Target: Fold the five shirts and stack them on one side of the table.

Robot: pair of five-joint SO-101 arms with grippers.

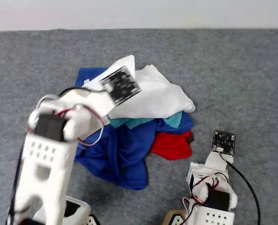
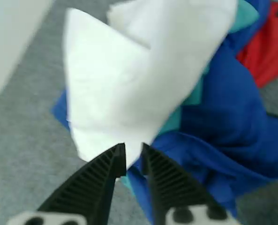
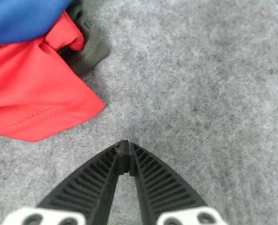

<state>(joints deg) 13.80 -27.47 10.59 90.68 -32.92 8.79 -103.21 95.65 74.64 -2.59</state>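
High view: the five shirts lie unfolded in one pile around the middle of the table (image 1: 251,70). The white shirt (image 1: 153,96) is on top, toward the far edge. A teal shirt (image 1: 139,123) pokes out beneath it, and the blue shirt (image 1: 124,154) spreads toward the near edge. The red shirt (image 1: 171,145) sticks out on the right, with a scrap of a dark shirt (image 1: 190,136) beside it. The left arm (image 1: 49,154) reaches over the pile's left part. The right arm (image 1: 209,197) sits near the near right corner, apart from the pile.

Left wrist view: the left gripper (image 2: 131,154) hangs at the white shirt's edge, where it overlaps the blue one. Its fingers are parted by a narrow gap, and no cloth shows clearly pinched between them. The white shirt rises in a loose, creased peak.

Right wrist view: the right gripper (image 3: 126,147) is over bare table just beside the red shirt's corner. Its tips are pressed together on nothing.

The shirts look light, limp and a little slick, so a pinch will likely drag neighbouring layers along. The white shirt is free on top and seems the best one to take first. I would grip it at an outer edge or corner clear of the blue cloth, and pinch only one layer. The red corner offers the right arm a similar hold.
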